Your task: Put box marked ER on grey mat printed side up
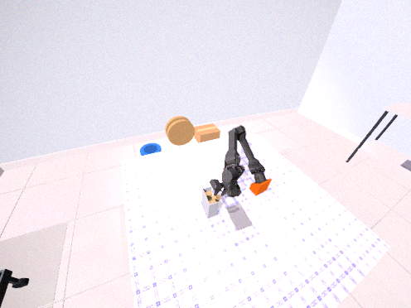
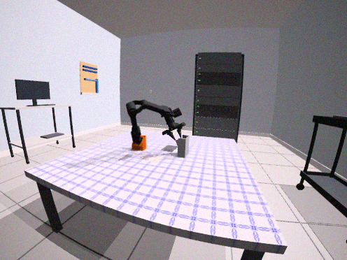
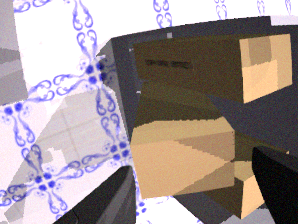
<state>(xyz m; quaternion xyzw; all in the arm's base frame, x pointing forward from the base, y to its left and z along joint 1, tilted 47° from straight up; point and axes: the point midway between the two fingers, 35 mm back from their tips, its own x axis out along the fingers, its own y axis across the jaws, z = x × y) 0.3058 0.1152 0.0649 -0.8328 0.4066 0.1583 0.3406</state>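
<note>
The pale grey bin [image 1: 212, 210] [image 2: 183, 148] stands upright on the table; the wrist view looks down into it. Three tan boxes show inside: one at the top [image 3: 187, 67] with small dark print on its shaded side, too dim to read; one in the middle [image 3: 182, 167], looking larger and nearer the camera; one at the lower right [image 3: 251, 192], partly hidden by a finger. No reach code is legible. My gripper [image 1: 219, 193] [image 2: 178, 138] [image 3: 194, 167] is partly open over the bin's mouth, with nothing gripped. The grey mat [image 1: 241, 219] [image 2: 169, 148] lies beside the bin.
The orange arm base [image 1: 260, 188] [image 2: 138, 144] stands on the table near the mat. Beyond the table's far edge in the top view are a blue ring-shaped dish [image 1: 150, 149], a round wooden piece [image 1: 181, 132] and a tan block [image 1: 208, 133].
</note>
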